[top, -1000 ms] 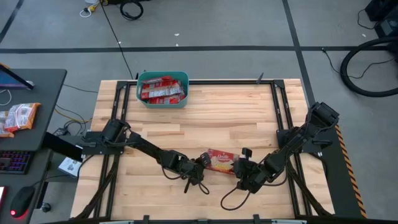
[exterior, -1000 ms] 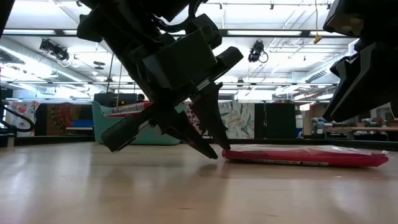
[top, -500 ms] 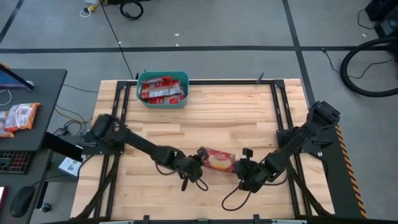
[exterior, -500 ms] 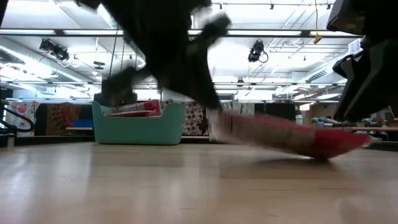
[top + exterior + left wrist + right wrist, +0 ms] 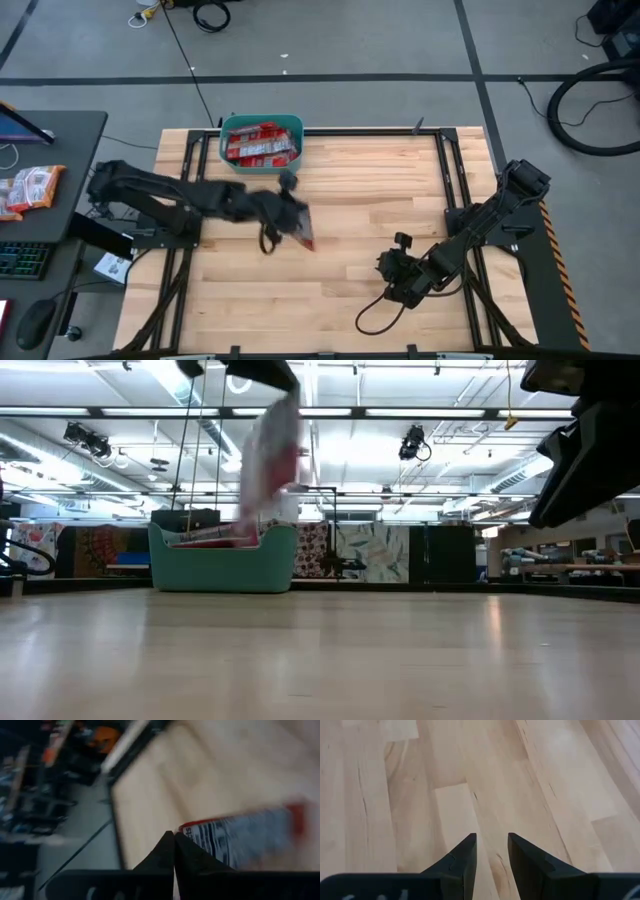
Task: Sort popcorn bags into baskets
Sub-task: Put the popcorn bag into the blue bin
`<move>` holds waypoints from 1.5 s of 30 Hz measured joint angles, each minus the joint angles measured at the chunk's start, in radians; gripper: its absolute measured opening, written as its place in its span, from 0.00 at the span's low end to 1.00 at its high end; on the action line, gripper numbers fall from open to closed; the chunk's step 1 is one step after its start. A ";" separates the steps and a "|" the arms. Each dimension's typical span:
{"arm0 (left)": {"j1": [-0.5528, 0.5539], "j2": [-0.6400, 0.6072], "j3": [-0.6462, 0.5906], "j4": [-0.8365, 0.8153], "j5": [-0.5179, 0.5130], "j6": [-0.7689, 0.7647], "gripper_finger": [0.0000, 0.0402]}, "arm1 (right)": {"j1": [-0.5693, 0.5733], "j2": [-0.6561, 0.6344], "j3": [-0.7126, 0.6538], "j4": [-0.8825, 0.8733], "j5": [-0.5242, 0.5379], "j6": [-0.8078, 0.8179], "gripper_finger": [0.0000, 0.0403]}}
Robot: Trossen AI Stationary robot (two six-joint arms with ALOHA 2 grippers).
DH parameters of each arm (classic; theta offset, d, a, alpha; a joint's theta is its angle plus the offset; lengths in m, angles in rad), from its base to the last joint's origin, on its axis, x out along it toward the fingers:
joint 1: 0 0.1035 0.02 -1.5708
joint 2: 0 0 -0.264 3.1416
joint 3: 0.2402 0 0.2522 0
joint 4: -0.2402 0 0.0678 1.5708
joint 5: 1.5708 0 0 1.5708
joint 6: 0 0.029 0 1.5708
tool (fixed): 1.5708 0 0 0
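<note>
Wooden slats formed the table (image 5: pixel 330 210), which stood on a grey floor crossed by dark tape lines, with a dark desk (image 5: pixel 50 180) at its left edge. At the table's far edge, left of centre, sat the teal basket (image 5: pixel 261 144), already holding several red popcorn bags (image 5: pixel 262 142). Over the left half of the table the left arm (image 5: pixel 170 195) reached toward the middle, and its left gripper (image 5: pixel 173 851) was clenched on the edge of one carried popcorn bag (image 5: pixel 302 228), fingers pressed together in the left wrist view. That bag hung clear of the wood, between the table's centre and the basket; in the low view it appeared blurred and roughly upright, long axis near vertical, trailing down from the pinched edge. In the high view it showed almost edge-on, as a small grey-white wedge with a red tip. The right arm waited low near the table's right front, its right gripper (image 5: pixel 490 854) released and empty, fingers apart over bare wood. Judged from this moment, the main risk was the thin edge grip: a fast swing could let the bag slip out short of the basket. A dangling bag might also catch the basket's rim and fall outside, or land on the stacked bags and slide off.
</note>
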 joint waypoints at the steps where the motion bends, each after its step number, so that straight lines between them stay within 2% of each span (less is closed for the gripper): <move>1: 0.020 -0.028 0.000 0.000 -0.007 0.005 0.00 | 0.000 0.000 0.000 0.002 0.001 0.001 0.29; 6: 0.146 -0.134 0.000 -0.015 -0.010 0.035 0.00 | 0.000 0.000 0.000 0.020 0.016 0.000 0.29; 11: 0.301 -0.190 0.000 0.034 -0.005 0.139 0.00 | 0.000 0.000 0.000 0.036 0.016 -0.005 0.29; 14: 0.408 -0.191 0.001 0.094 0.006 0.226 0.00 | 0.000 0.000 0.000 0.042 0.017 -0.013 0.29; 17: 0.516 -0.177 0.001 0.152 0.069 0.277 0.00 | -0.003 0.000 0.000 0.052 0.017 -0.018 0.29; 24: 0.711 -0.098 0.002 0.226 0.185 0.288 0.00 | -0.003 0.000 -0.001 0.062 0.017 -0.027 0.29; 32: 0.845 -0.034 0.002 0.307 0.264 0.289 0.01 | -0.003 0.000 -0.001 0.065 0.016 -0.028 0.29; 38: 0.894 -0.022 0.001 0.191 0.274 0.308 0.01 | -0.004 0.000 -0.001 0.081 0.016 -0.028 0.29; 45: 0.897 -0.031 0.002 0.041 0.274 0.375 0.02 | -0.004 0.000 -0.001 0.082 0.013 -0.028 0.29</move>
